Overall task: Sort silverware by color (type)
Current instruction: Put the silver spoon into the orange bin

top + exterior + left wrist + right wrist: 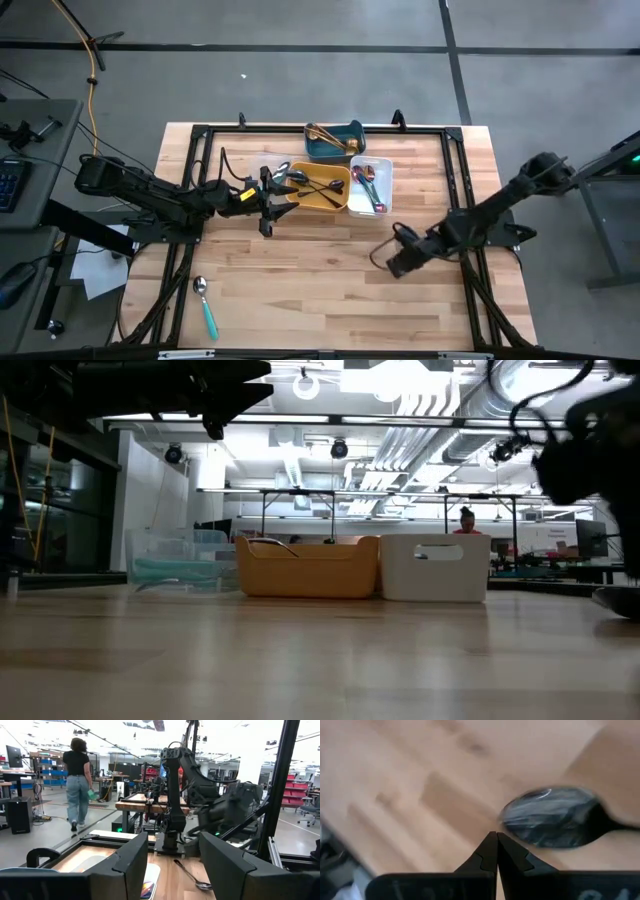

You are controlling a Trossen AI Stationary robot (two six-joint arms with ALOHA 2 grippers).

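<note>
Three trays, one stray spoon on your table

You have the left gripper (268, 203) spread beside the yellow tray (322, 186); the right gripper (393, 262) is pressed together near a dark spoon (555, 817); one teal-handled spoon (206, 306) lies well away from that tray

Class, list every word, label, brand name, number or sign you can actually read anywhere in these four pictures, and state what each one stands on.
None can be read.
The yellow tray, white tray and wooden table carry no print.
The teal-handled spoon shows no marking.
Shelving and benches in the room behind may carry labels, but all are too small or blurred to read.
</note>
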